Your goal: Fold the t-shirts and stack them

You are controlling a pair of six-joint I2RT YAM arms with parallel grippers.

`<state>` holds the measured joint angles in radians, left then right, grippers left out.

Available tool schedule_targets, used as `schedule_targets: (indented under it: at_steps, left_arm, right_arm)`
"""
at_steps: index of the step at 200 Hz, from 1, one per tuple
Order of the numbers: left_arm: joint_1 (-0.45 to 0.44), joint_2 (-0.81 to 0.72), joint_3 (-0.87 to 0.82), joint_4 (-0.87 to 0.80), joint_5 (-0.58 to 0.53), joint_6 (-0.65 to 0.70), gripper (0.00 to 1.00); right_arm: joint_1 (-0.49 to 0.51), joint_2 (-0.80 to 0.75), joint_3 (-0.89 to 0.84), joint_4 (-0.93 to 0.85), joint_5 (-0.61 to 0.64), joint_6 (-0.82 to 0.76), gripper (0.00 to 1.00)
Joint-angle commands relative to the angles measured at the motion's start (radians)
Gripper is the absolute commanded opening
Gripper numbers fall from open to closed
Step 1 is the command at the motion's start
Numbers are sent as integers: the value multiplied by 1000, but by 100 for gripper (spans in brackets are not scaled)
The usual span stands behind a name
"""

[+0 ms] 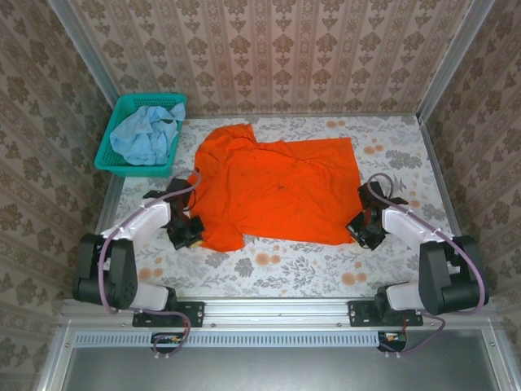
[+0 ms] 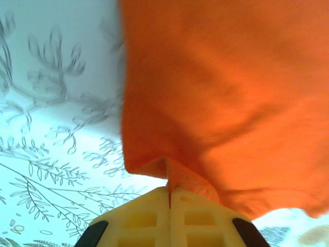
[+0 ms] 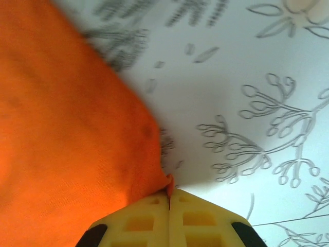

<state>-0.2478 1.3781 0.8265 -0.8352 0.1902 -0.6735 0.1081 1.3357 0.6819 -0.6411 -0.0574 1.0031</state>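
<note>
Left end effector (image 2: 169, 191): grips orange t-shirt (image 1: 277, 191) corner | right end effector (image 3: 169, 192): grips other corner | cloth spread, rumpled

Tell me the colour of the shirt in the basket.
The shirt is pale blue, best seen in the top external view.

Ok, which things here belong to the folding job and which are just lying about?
Job: bright orange cloth t-shirt; pale sky-blue cloth t-shirt; left gripper and right gripper, both shut on the orange one's near edge.
Job too: teal plastic mesh basket, which holds the blue t-shirt. Lying about: nothing.
</note>
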Motion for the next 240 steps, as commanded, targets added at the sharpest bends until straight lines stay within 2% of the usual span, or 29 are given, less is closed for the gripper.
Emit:
schedule_targets:
  at_steps: [1,26,40,59,91,104,117,130,141,156,171,179,193,208,222,240]
  left_arm:
    - [-2,-42,143,-33,-15,94,0]
    - [-10,-13,390,-79,-7,150,0]
    - [-19,-17,452,-92,-40,157,0]
    - [-19,-31,369,-91,-54,120,0]
    - [-12,0,148,-52,30,74,0]
    - [-7,59,162,-19,59,76,0]
    - [0,157,260,26,110,99,0]
    - [5,279,473,36,157,135,0]
    - [5,391,704,2,157,169,0]
    - [11,539,1146,-100,145,201,0]
    - [20,691,1677,-210,145,209,0]
    - [33,700,1831,-169,155,190,0]
    - [60,620,1824,-50,153,151,0]
    - [48,500,1711,29,148,199,0]
    - [23,373,1544,61,143,262,0]
    - [-21,201,1259,55,90,368,0]
  right_arm:
    - [-22,-67,85,10,-35,-64,0]
    - [-63,-98,238,-39,-61,-138,0]
    - [-68,-127,264,-31,-62,-153,0]
    - [-68,-177,180,24,-76,-139,0]
    - [-72,-169,12,28,-117,-125,0]
    - [-84,-160,-9,61,-117,-130,0]
    - [-108,-114,40,88,-111,-151,0]
    - [-152,-21,176,73,-120,-182,0]
    - [-187,80,360,46,-151,-205,0]
    - [-205,206,704,-63,-151,-252,0]
    - [-208,281,1073,-162,-129,-301,0]
    - [-209,304,1233,-195,-116,-322,0]
    - [-209,333,1469,-250,-102,-361,0]
    - [-209,323,1560,-304,-118,-391,0]
    - [-209,235,1451,-289,-140,-402,0]
    - [-205,65,1167,-209,-148,-414,0]
